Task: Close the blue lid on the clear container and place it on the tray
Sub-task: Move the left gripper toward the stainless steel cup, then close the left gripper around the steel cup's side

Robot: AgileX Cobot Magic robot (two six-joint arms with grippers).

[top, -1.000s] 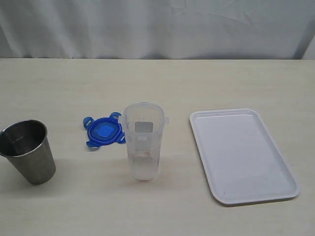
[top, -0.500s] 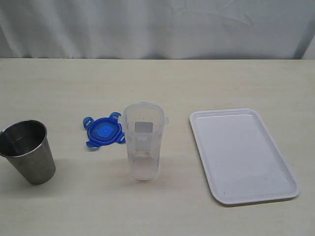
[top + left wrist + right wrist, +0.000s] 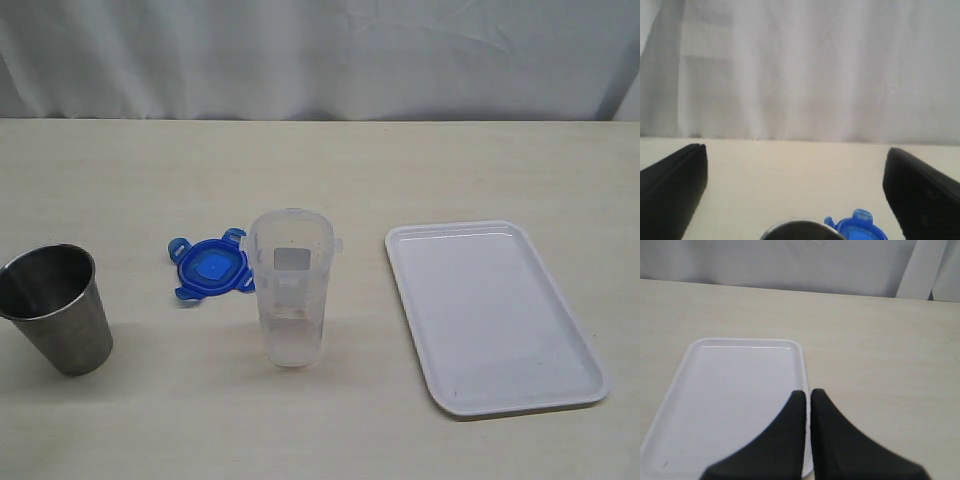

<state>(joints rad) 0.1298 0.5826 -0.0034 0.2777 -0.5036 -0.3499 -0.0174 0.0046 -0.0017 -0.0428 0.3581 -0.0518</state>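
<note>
Nothing on the desk (image 3: 320,170) has moved over the last second. The blue lid (image 3: 212,267) lies flat where it was, just beside the clear container (image 3: 291,290) on its left and partly hidden behind it. The container stands upright and uncovered, apart from the tray (image 3: 495,315), which is bare. Neither arm has entered the exterior view, so I judge the task hasn't properly begun and picking up the lid comes first.

My left claw (image 3: 795,150) has its jaws spread wide with nothing between them and touches nothing. The lid and the rim of the steel cup (image 3: 58,310) show low in its view, ahead of it. My right claw (image 3: 806,392) has its jaws pressed together, empty, with the tray beneath and beyond it.
</note>
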